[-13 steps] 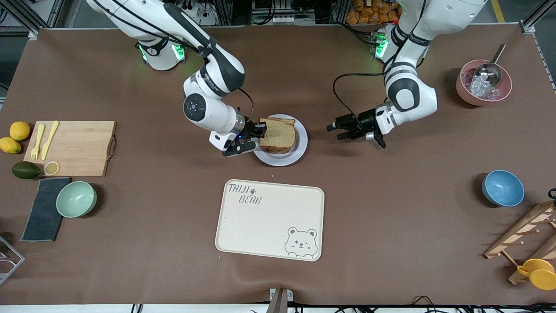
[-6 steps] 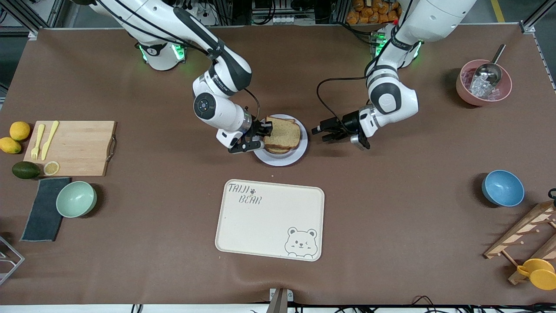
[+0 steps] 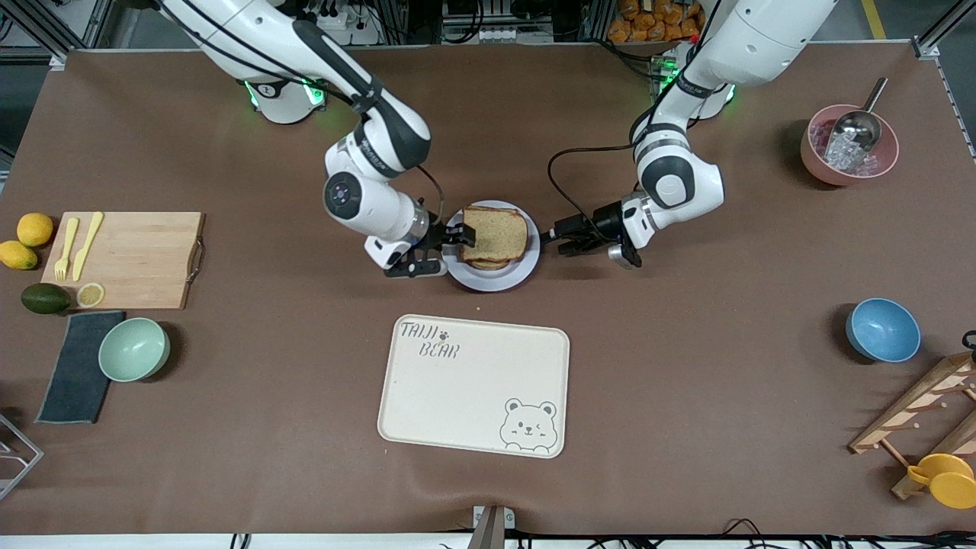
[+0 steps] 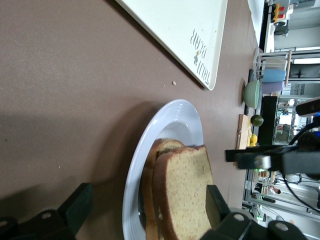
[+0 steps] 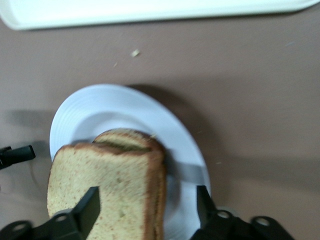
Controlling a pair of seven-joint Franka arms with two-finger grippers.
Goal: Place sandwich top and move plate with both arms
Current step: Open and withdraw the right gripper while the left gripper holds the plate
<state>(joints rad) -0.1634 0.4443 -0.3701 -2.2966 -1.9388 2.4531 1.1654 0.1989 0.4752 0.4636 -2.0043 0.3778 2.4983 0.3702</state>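
Sandwich top [image 3: 494, 234] now lay flat on the plate [image 3: 526, 267]; right end effector [image 3: 456, 241] had opened, empty. Left end effector [image 3: 550, 238], also open and empty, had closed in on the rim.

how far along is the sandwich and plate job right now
Done: the top slice of bread lies on the sandwich on the plate. In hand: the right gripper sits open at the plate's edge toward the right arm's end, one jaw over the bread, the other past its edge, while the left gripper, also open, is at the plate's other edge. Left: gripping and moving the plate; the tray holds nothing.
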